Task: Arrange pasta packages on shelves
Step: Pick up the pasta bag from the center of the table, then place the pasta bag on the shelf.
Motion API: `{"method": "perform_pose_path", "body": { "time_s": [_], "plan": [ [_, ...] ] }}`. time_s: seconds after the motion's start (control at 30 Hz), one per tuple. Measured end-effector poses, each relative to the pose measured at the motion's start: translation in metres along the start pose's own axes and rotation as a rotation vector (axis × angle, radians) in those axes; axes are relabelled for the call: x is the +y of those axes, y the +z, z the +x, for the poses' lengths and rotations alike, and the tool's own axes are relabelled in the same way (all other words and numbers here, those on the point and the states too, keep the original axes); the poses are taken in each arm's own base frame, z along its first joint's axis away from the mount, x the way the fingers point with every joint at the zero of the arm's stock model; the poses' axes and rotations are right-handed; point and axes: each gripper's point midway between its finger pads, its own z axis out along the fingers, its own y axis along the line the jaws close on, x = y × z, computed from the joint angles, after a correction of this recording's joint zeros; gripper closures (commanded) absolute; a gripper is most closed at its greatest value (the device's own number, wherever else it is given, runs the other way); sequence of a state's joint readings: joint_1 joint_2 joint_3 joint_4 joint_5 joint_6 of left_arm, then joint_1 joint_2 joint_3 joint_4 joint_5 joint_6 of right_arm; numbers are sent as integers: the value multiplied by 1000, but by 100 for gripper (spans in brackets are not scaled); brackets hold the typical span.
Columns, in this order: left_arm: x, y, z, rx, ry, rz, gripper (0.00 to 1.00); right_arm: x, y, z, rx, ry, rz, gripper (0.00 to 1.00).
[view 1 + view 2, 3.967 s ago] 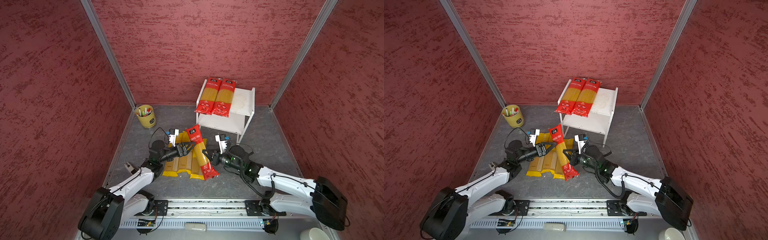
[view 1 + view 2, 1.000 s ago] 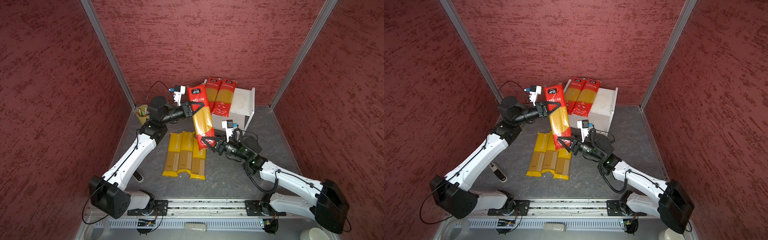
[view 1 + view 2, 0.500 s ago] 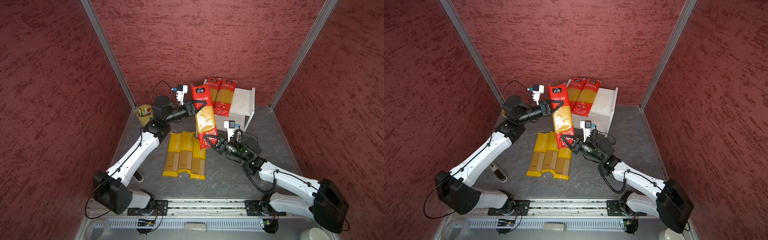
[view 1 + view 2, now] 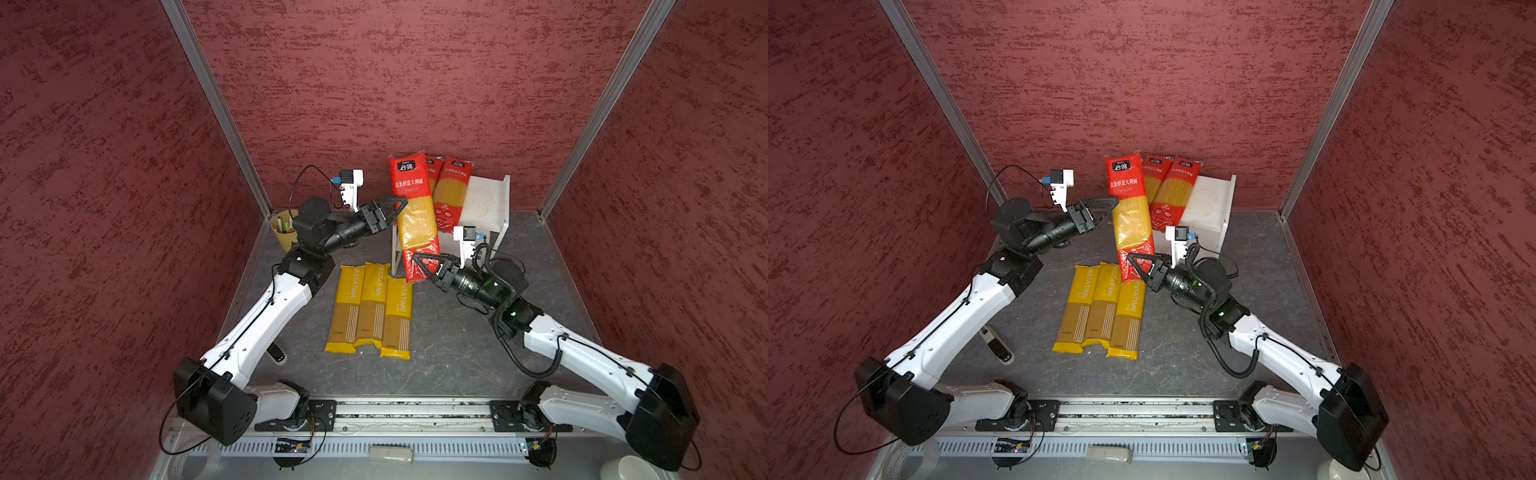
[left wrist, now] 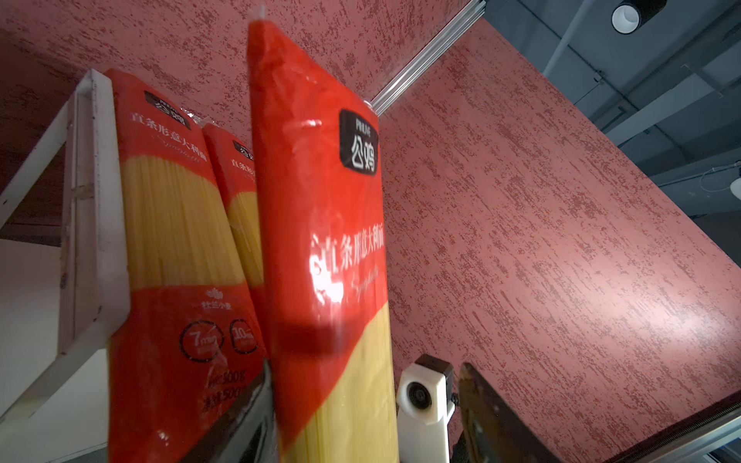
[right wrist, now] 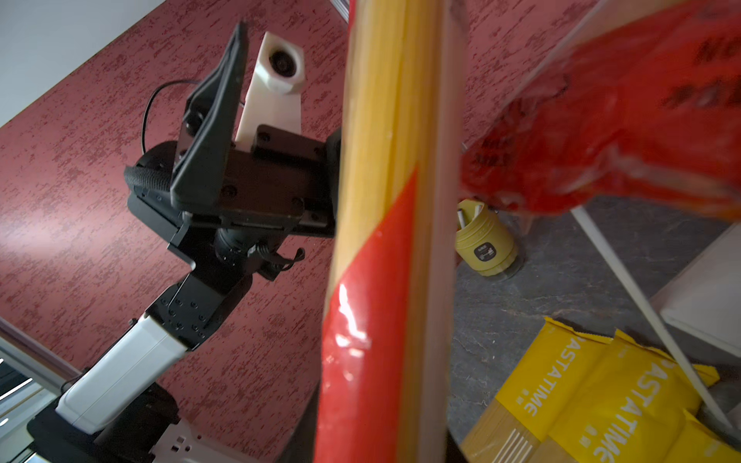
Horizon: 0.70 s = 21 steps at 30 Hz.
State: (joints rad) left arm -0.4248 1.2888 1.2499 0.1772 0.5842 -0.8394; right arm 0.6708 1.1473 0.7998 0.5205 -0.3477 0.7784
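**Layout.** Read clock directions on the floor as seen in a top view, with twelve at the back wall.

**Containers.** At ten o'clock you see the yellow cup [image 4: 285,239] with markers [image 4: 281,226] standing in it, too small to count. At one o'clock the white rack [image 4: 490,199] stands against the back wall. Its top board carries two red bags [image 4: 451,191], side by side and touching, on the nine o'clock half; the other half is bare. You cannot tell what the lower board holds.

**Jaws.** The right gripper [image 4: 424,266] is clamped on the lower red end of the held red bag [image 4: 415,216]. This bag stands nearly upright, just in front of the rack's nine o'clock side. The left gripper [image 4: 397,212] has its jaws well parted around the bag's upper half. In the left wrist view one finger [image 5: 240,425] lies against the bag and the other finger [image 5: 493,421] stands clear of it, so it has no hold.

**Count.** You have three red bags: two on the rack, one held. Three yellow bags [image 4: 374,309] lie flat at the centre of the floor, side by side and touching, running twelve to six. There is one rack and one cup.
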Motion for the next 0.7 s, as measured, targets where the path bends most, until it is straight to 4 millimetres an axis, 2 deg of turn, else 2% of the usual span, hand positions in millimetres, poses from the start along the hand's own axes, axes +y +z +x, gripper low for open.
{"method": "perform_pose_path", "body": {
  "time_s": [0.17,0.27,0.4,0.57,0.7],
  "plan": [
    [1,-1,11,6,38,-10,27,-20,-8,-20,-54,41,117,98],
    [-6,5,35,40,103,-18,27,-26,-20,-28,-89,81,181,99],
    [-15,10,76,100,184,-17,27,-23,-36,-41,-146,113,238,100],
    [1,12,103,132,216,-63,27,-19,-45,-61,-210,126,285,100],
    [8,13,114,143,228,-88,27,-22,-52,-67,-239,128,328,100]
  ]
}}
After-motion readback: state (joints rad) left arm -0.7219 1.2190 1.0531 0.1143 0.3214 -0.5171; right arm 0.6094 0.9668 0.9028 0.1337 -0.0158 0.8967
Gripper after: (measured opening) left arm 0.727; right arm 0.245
